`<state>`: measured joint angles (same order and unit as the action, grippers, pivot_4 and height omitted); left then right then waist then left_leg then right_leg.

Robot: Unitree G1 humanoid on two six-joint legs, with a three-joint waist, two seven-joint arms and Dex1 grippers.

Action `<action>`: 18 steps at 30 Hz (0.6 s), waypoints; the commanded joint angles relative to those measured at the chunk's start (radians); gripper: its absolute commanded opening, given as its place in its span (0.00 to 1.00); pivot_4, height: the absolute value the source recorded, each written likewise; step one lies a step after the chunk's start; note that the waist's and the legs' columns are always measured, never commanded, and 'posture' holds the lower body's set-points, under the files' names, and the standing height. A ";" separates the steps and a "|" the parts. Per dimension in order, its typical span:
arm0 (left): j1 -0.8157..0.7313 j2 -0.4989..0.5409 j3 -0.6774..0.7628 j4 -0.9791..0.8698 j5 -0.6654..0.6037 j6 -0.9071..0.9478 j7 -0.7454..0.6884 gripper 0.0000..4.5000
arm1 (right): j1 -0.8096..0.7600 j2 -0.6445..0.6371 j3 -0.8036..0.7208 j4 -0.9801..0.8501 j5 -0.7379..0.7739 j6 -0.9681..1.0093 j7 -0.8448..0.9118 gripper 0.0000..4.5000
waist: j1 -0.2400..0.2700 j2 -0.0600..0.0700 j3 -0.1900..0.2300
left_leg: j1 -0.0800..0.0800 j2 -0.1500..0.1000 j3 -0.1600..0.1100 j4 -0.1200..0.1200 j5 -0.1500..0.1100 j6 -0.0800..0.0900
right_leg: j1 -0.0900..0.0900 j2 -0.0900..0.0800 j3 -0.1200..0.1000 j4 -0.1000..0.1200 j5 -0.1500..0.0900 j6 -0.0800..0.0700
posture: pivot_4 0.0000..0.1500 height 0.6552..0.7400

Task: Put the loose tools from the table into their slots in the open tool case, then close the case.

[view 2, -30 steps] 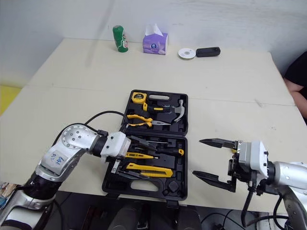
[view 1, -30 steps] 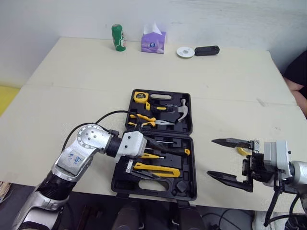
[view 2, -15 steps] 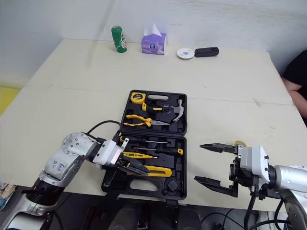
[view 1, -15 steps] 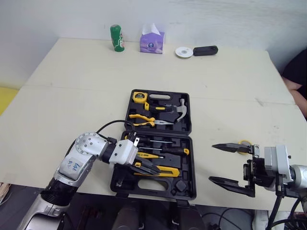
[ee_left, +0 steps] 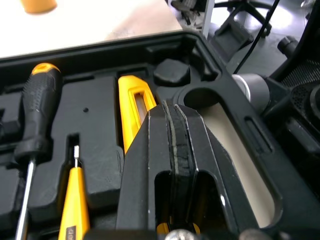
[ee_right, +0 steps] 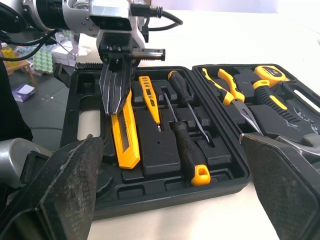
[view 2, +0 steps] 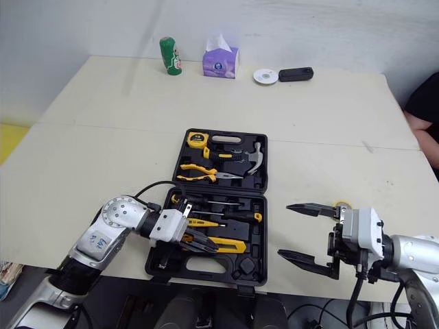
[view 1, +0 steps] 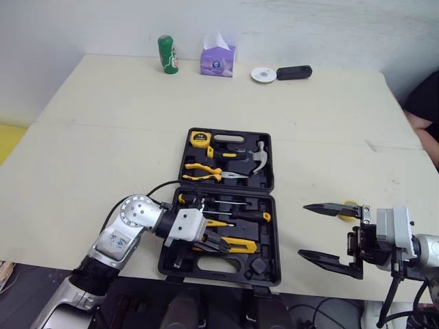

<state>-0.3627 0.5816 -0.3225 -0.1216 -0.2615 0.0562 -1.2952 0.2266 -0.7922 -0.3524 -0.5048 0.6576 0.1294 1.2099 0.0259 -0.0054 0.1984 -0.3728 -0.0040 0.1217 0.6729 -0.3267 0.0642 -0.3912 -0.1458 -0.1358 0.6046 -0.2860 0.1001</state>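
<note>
In the tool case (view 1: 277,233), knife (ee_right: 127,145) half-hidden under pressed-together left pincer (ee_right: 116,104); right pincer (view 1: 303,229) spread

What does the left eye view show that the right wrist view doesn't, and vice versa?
The left eye view adds the green bottle, the tissue box and the table's far end. The right wrist view adds the rough inner pads of the open right hand. Both show the tool case, the pliers and the shut left hand over the yellow knife.

a lab-like room: bare white wall (view 1: 309,27), plain beige table (view 1: 103,123).
</note>
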 commanded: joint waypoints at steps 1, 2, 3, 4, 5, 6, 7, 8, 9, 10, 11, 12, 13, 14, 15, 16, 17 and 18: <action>-0.017 -0.006 -0.014 0.005 0.035 -0.008 0.018 0.01 | 0.008 0.009 -0.007 -0.009 0.005 -0.019 0.001 1.00 | 0.000 0.000 0.000 | 0.000 0.000 0.000 0.000 0.000 0.000 | 0.000 0.000 0.000 0.000 0.000 0.000 | 1.00 1.00; -0.018 -0.003 -0.023 0.013 0.051 -0.005 0.020 0.01 | 0.010 0.010 -0.007 -0.010 0.005 -0.019 0.001 1.00 | 0.000 0.000 0.000 | 0.000 0.000 0.000 0.000 0.000 0.000 | 0.000 0.000 0.000 0.000 0.000 0.000 | 1.00 1.00; -0.017 0.000 -0.030 0.021 0.062 0.001 0.022 0.01 | 0.011 0.011 -0.007 -0.010 0.004 -0.020 0.002 1.00 | 0.000 0.000 0.000 | 0.000 0.000 0.000 0.000 0.000 0.000 | 0.000 0.000 0.000 0.000 0.000 0.000 | 1.00 1.00; -0.016 -0.001 -0.032 0.027 0.072 0.010 0.032 0.01 | 0.012 0.012 -0.007 -0.010 0.003 -0.020 0.002 1.00 | 0.000 0.000 0.000 | 0.000 0.000 0.000 0.000 0.000 0.000 | 0.000 0.000 0.000 0.000 0.000 0.000 | 1.00 1.00; -0.016 -0.002 -0.033 0.029 0.078 0.015 0.039 0.01 | 0.012 0.013 -0.007 -0.010 0.003 -0.021 0.002 1.00 | 0.000 0.001 0.000 | 0.000 0.000 0.000 0.000 0.000 0.000 | 0.000 -0.001 0.000 0.000 0.000 0.000 | 1.00 1.00; -0.016 -0.006 -0.032 0.033 0.079 0.025 0.050 0.01 | 0.012 0.013 -0.007 -0.010 0.003 -0.020 0.002 1.00 | 0.001 0.001 0.000 | 0.000 0.000 0.000 0.000 0.000 0.000 | 0.000 -0.001 0.000 0.000 0.000 0.000 | 1.00 1.00; -0.017 -0.008 -0.031 0.035 0.080 0.032 0.057 0.01 | 0.013 0.014 -0.008 -0.010 0.003 -0.020 0.002 1.00 | 0.001 0.001 -0.001 | 0.000 0.000 0.000 0.000 0.000 0.000 | 0.000 -0.001 0.000 0.000 0.000 0.000 | 1.00 1.00; -0.016 -0.005 -0.036 0.036 0.081 0.053 0.057 0.01 | 0.013 0.014 -0.008 -0.010 0.003 -0.020 0.001 1.00 | 0.001 0.001 -0.001 | 0.001 0.000 0.000 0.000 0.000 0.000 | 0.001 -0.001 0.000 0.000 0.000 0.000 | 1.00 1.00; -0.016 -0.002 -0.040 0.036 0.082 0.068 0.058 0.01 | 0.013 0.014 -0.008 -0.010 0.003 -0.019 0.001 1.00 | 0.001 0.001 -0.001 | 0.001 0.000 0.000 0.000 0.000 0.000 | 0.001 -0.001 0.000 0.000 0.000 0.000 | 1.00 1.00; -0.013 0.010 -0.054 0.041 0.102 0.077 0.057 0.01 | 0.015 0.016 -0.008 -0.010 0.002 -0.020 0.000 1.00 | 0.001 0.001 -0.001 | 0.001 0.000 0.000 0.000 0.000 0.000 | 0.001 -0.001 0.000 0.000 0.000 0.000 | 1.00 1.00; -0.011 0.017 -0.064 0.045 0.117 0.082 0.057 0.01 | 0.016 0.017 -0.007 -0.010 0.001 -0.021 0.000 1.00 | 0.001 0.002 -0.001 | 0.001 0.000 0.000 0.000 0.000 0.000 | 0.001 -0.001 0.000 0.000 0.000 0.000 | 1.00 1.00; -0.007 0.029 -0.078 0.043 0.130 0.101 0.054 0.01 | 0.018 0.019 -0.007 -0.010 0.000 -0.023 -0.001 1.00 | 0.001 0.002 -0.001 | 0.001 0.000 0.000 0.000 -0.001 0.000 | 0.001 -0.001 0.000 0.000 0.000 0.000 | 1.00 1.00; -0.003 0.042 -0.095 0.039 0.145 0.125 0.052 0.01 | 0.020 0.021 -0.007 -0.009 -0.001 -0.024 -0.001 1.00 | 0.001 0.002 -0.002 | 0.002 0.000 0.000 0.000 -0.001 0.000 | 0.001 -0.001 0.000 0.000 0.000 0.000 | 1.00 1.00; -0.002 0.051 -0.106 0.035 0.150 0.142 0.052 0.01 | 0.021 0.023 -0.007 -0.009 -0.002 -0.025 -0.001 1.00 | 0.001 0.002 -0.003 | 0.002 0.000 0.000 0.000 -0.001 0.000 | 0.002 -0.001 0.000 0.000 0.000 0.000 | 1.00 1.00; -0.002 0.061 -0.121 0.038 0.169 0.153 0.062 0.01 | 0.022 0.026 -0.005 -0.010 -0.004 -0.026 -0.003 1.00 | 0.001 0.003 -0.004 | 0.003 0.000 0.000 -0.001 -0.001 0.000 | 0.002 -0.001 0.000 0.000 0.000 0.000 | 1.00 1.00; -0.002 0.069 -0.136 0.042 0.191 0.163 0.074 0.01 | 0.022 0.028 -0.003 -0.010 -0.006 -0.027 -0.004 1.00 | 0.000 0.004 -0.006 | 0.003 0.000 0.000 -0.001 -0.001 0.000 | 0.002 -0.001 0.000 -0.001 0.000 0.000 | 1.00 1.00; -0.001 0.074 -0.148 0.045 0.206 0.201 0.088 0.01 | 0.021 0.031 -0.001 -0.011 -0.008 -0.028 -0.005 1.00 | -0.002 0.004 -0.008 | 0.003 0.000 0.000 -0.001 -0.001 0.000 | 0.002 -0.001 0.000 -0.001 0.000 0.000 | 1.00 1.00; 0.002 0.073 -0.151 0.046 0.203 0.214 0.093 0.01 | 0.022 0.033 0.000 -0.011 -0.009 -0.029 -0.006 1.00 | -0.001 0.006 -0.013 | 0.004 0.000 0.000 -0.002 -0.001 0.000 | 0.002 -0.001 0.000 -0.001 0.000 0.000 | 1.00 1.00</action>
<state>-0.4117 0.6291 -0.4010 -0.1448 -0.1603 0.1961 -1.2136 0.2504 -0.7677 -0.3498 -0.5029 0.6455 0.1173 1.2069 0.0244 0.0001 0.1855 -0.3685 -0.0040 0.1219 0.6693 -0.3280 0.0642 -0.3885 -0.1465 -0.1356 0.6025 -0.2860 0.1001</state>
